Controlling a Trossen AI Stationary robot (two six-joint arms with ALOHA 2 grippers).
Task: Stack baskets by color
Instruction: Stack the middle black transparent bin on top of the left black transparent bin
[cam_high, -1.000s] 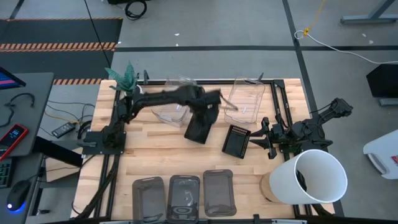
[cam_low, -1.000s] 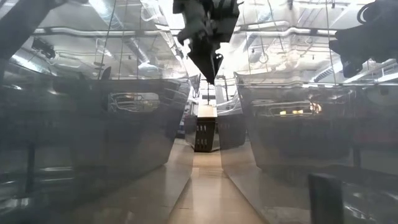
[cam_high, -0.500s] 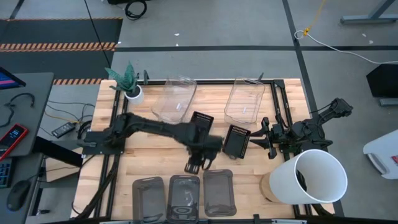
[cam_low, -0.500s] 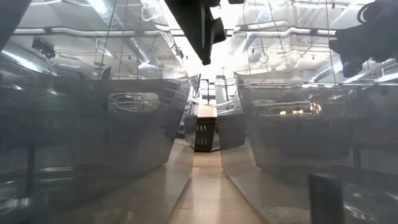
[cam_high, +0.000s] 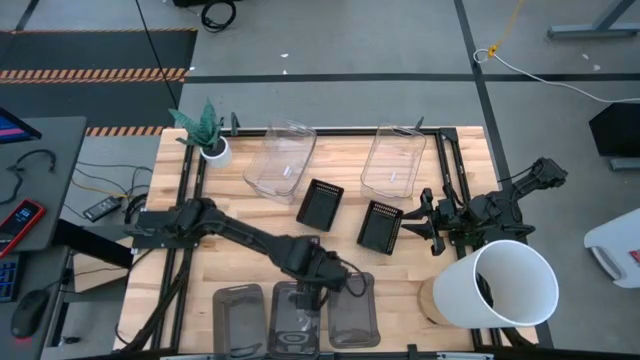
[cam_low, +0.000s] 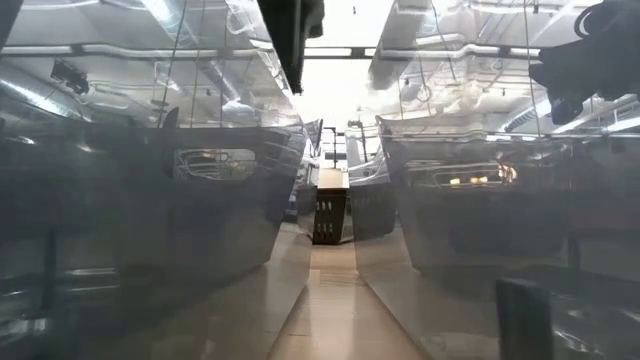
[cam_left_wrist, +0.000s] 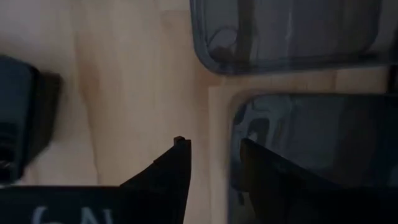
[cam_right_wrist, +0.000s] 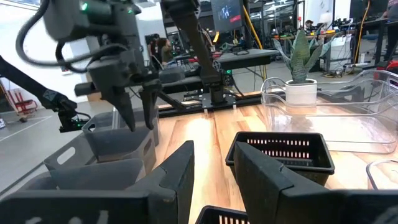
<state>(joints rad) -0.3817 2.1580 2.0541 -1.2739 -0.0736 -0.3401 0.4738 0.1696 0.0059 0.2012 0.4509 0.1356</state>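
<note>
1. Change: left gripper (cam_high: 322, 290) swung from 12 o'clock clear baskets (cam_high: 281, 160) to 6 o'clock, jaws spread over middle grey basket (cam_high: 298, 318).
2. Grey stacking likely next; right gripper (cam_high: 412, 222) idle at 3 o'clock, parted.

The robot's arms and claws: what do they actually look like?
Both arms are black and jointed, built of slim links on a dark frame. The left gripper and the right gripper each end in two flat, tapering dark fingers. The left arm's wrist block carries black cables and a small green light.
</note>
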